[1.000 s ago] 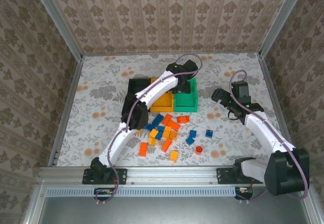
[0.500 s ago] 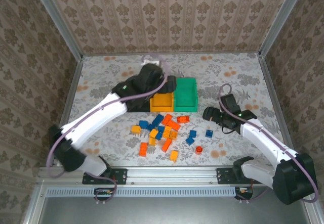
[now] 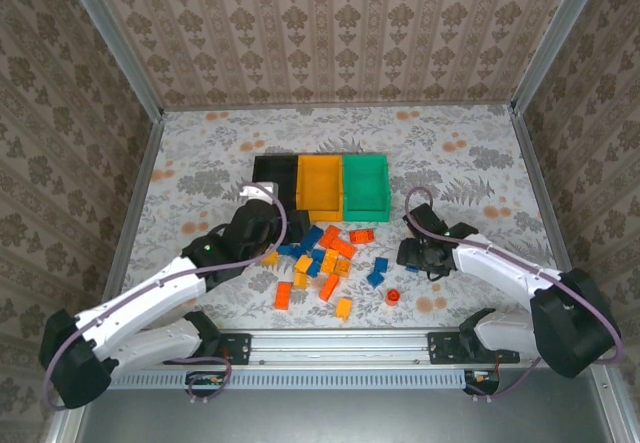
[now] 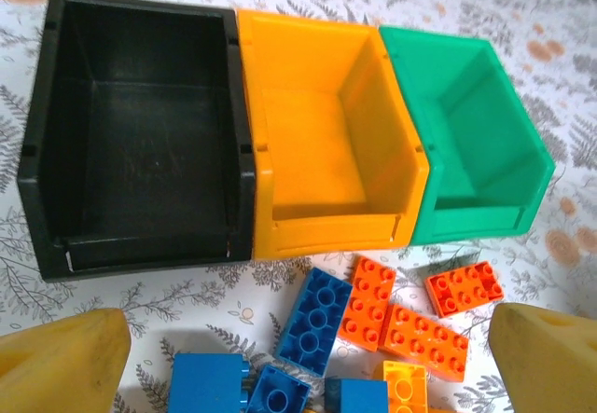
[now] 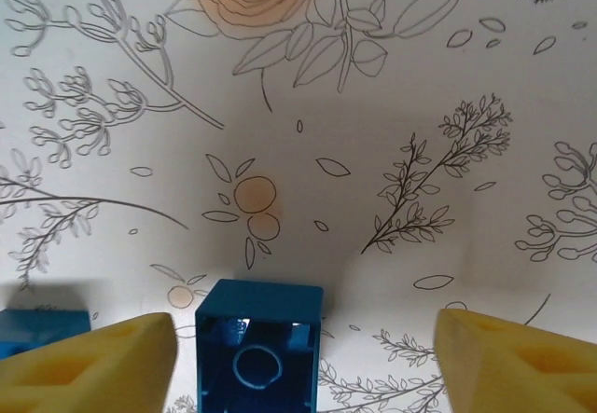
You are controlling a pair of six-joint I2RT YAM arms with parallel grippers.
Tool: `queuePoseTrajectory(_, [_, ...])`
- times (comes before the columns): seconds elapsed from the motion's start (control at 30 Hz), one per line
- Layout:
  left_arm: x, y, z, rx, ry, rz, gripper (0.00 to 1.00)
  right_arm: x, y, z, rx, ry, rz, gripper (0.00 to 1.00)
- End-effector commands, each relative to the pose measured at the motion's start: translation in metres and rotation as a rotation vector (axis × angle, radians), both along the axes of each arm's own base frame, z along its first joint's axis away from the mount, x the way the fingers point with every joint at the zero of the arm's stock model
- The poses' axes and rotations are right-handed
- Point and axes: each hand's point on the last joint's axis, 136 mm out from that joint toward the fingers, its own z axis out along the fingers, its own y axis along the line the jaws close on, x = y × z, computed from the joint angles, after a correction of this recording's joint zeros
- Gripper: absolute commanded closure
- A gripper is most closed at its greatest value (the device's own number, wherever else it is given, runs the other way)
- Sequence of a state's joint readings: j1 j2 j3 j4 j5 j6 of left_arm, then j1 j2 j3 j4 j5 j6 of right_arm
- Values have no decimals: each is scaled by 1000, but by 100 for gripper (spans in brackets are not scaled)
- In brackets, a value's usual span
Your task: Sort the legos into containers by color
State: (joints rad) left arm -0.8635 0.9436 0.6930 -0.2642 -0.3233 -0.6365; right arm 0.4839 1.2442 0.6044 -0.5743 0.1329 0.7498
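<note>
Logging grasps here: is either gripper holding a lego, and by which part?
Nothing is held. The right gripper straddles a blue lego with a gap beside one finger; the left gripper is open, empty.

A white floral covering, printed with grey leaves and orange blossoms, spans the worktop. 3 walls of beige damask wallpaper rise from its far, left and right edges. A left post and a right post, both aluminium, slant up from the far corners. An aluminium rail runs along the near edge.
</note>
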Motion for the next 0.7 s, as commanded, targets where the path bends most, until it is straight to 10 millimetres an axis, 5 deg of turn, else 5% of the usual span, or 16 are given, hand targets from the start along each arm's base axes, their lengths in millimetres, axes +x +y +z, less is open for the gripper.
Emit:
queuePoseTrajectory(0.0, [2, 13, 5, -39, -38, 70, 0, 5, -1, -5, -28, -10, -22, 32])
queuePoseTrajectory(0.4, [-4, 44, -12, -60, -8, 150, 0, 11, 15, -6, -2, 14, 10, 69])
queuePoseTrajectory(0.67, [-12, 56, -20, -64, 34, 175, 0, 74, 70, 89, 115, -199, 169, 68])
